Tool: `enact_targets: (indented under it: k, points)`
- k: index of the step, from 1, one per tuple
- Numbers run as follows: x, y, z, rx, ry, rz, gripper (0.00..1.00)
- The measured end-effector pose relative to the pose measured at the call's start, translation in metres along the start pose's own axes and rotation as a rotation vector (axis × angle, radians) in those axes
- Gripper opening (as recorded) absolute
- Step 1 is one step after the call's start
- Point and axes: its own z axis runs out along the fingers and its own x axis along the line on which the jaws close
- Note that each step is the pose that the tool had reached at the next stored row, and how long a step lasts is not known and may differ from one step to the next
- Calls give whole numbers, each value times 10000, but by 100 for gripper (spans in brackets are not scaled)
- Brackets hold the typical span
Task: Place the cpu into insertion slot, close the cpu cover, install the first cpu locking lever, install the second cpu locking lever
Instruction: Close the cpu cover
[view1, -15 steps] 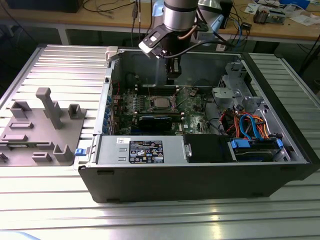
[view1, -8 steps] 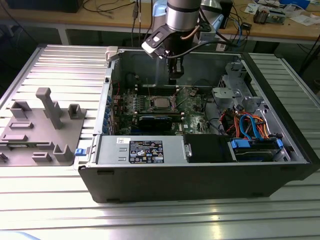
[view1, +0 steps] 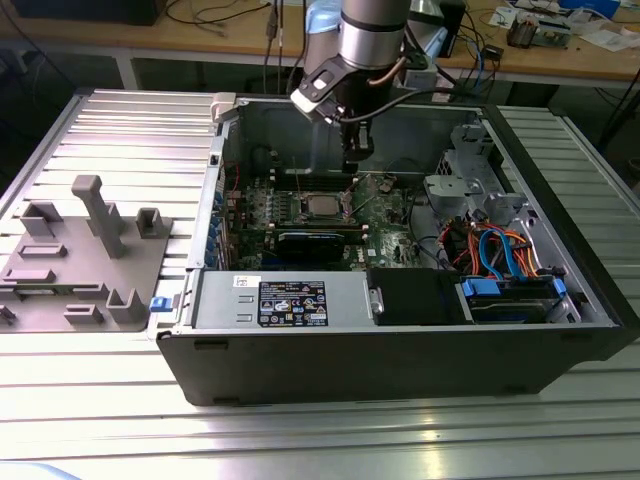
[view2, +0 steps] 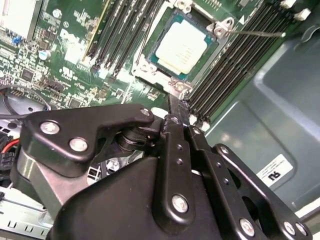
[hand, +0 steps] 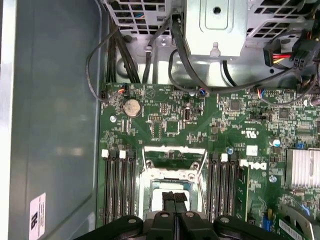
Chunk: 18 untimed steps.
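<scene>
Looks like the cover-closing step: cpu (view2: 181, 49) already flat in the insertion slot (view2: 150, 67), silver top up, and cpu cover (hand: 175, 149) apparently swung open, standing off the slot's edge on the coin cell (hand: 132, 106) side. Just above the slot, the tool (hand: 174, 197), fingers pressed together, pinching nothing.

Best handled by using those closed tips as a pusher on the cover's metal rim only, never on the chip's top. Follow the hinge's arc slowly and bear straight down only at the end. Stay clear of the thin locking lever (view2: 260, 33), loose and pointing out over the memory slots (view2: 235, 65), to avoid a snag. Worth confirming a flush chip before any pressure.

Counted: one cpu, one insertion slot, one cover, one lever plainly in sight, one tool with two fingers, one coin cell, two banks of memory slots flanking the socket, one green motherboard (hand: 225, 125), one open computer case (view1: 400, 360) on one ribbed surface (view1: 300, 440).
</scene>
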Motion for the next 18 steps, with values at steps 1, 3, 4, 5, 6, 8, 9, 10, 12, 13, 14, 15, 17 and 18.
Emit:
enact_targets:
  k: [1,3,4,5,6,8,9,10,12,13,14,15,17,18]
  points:
    - [-1,26,7,-1,1,3,11]
    - [-3,56,16,-1,1,5,11]
    - [-3,67,21,0,0,6,11]
    - [-4,77,28,0,1,6,11]
    - [-5,94,37,0,0,6,11]
    - [-7,132,50,-1,0,12,11]
    - [-8,150,55,-1,0,15,11]
    - [-8,165,60,-1,0,22,11]
    - [-10,197,69,-2,0,58,11]
    - [-12,232,76,-2,-1,92,11]
    - [-13,266,82,-3,0,106,11]
    - [-16,317,90,-2,0,109,11]
    - [-18,368,98,-2,0,112,11]
    - [-19,400,104,-3,0,111,11]
